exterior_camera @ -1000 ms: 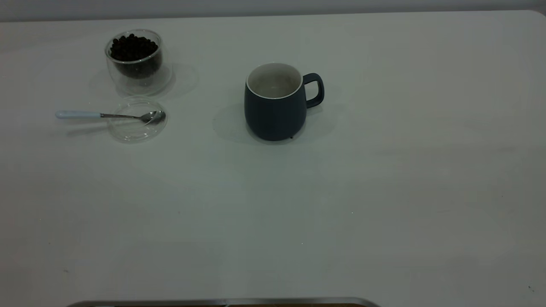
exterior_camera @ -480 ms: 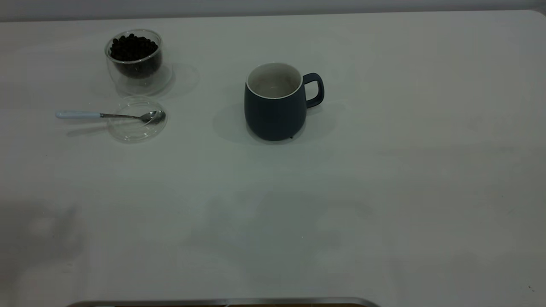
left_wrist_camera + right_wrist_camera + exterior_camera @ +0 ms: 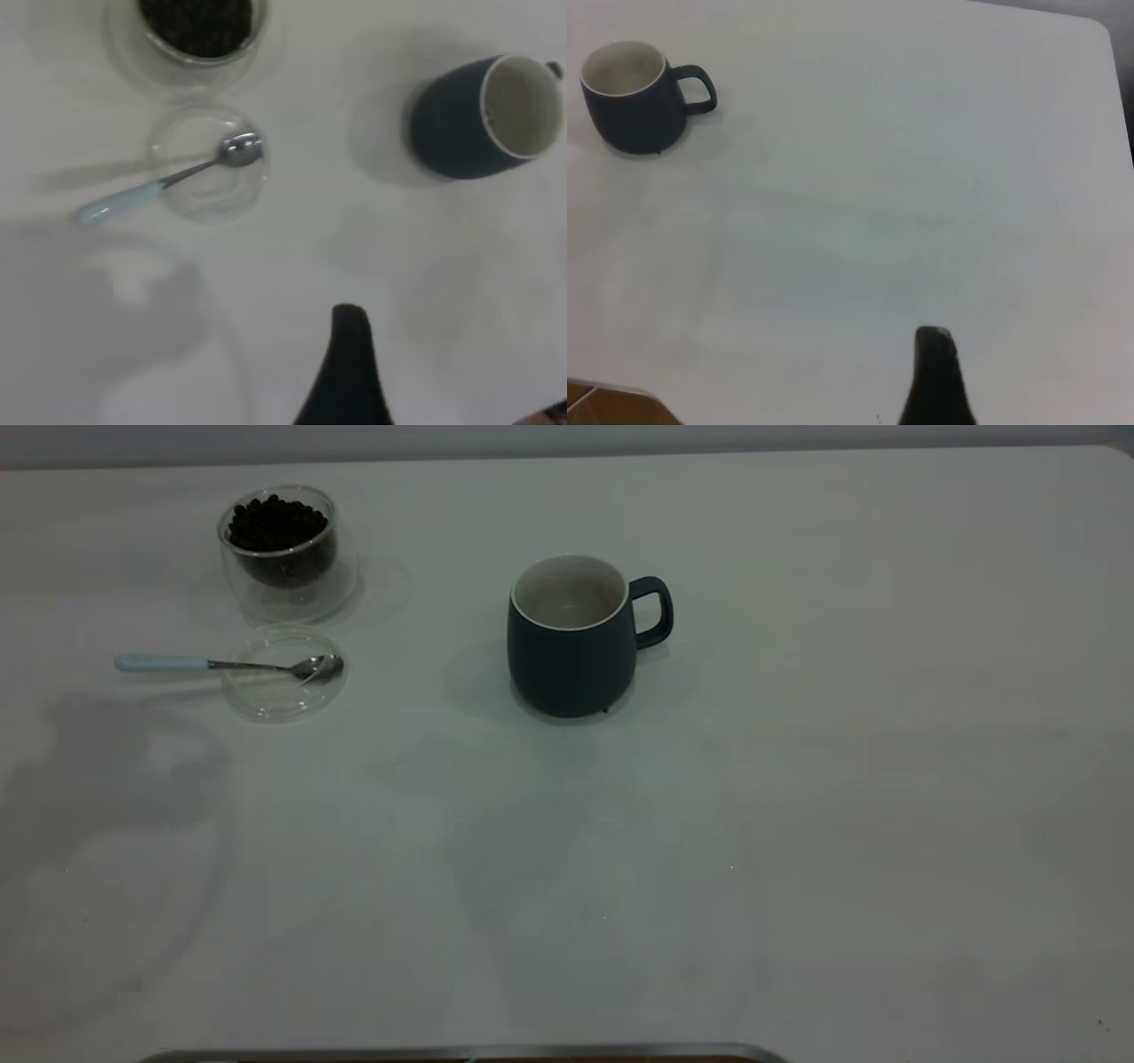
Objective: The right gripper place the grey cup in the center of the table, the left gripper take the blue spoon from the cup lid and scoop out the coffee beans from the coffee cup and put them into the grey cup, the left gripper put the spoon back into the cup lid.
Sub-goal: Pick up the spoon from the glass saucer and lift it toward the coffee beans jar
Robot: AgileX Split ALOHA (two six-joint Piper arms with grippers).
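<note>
A white counter (image 3: 797, 779) seen from above. The dark grey mug (image 3: 571, 638) stands upright near the middle, handle pointing right. At far left, a clear glass cup (image 3: 283, 553) holds coffee beans (image 3: 276, 522). Just in front of it lies a clear glass lid (image 3: 283, 673), with the spoon (image 3: 221, 664) resting across it, bowl on the lid, pale blue handle reaching left. One dark finger of the left tool (image 3: 350, 376) hangs above the bare counter, well apart from the spoon. One finger of the right tool (image 3: 937, 381) shows too. Whether either tool is wide or narrow cannot be told.
</note>
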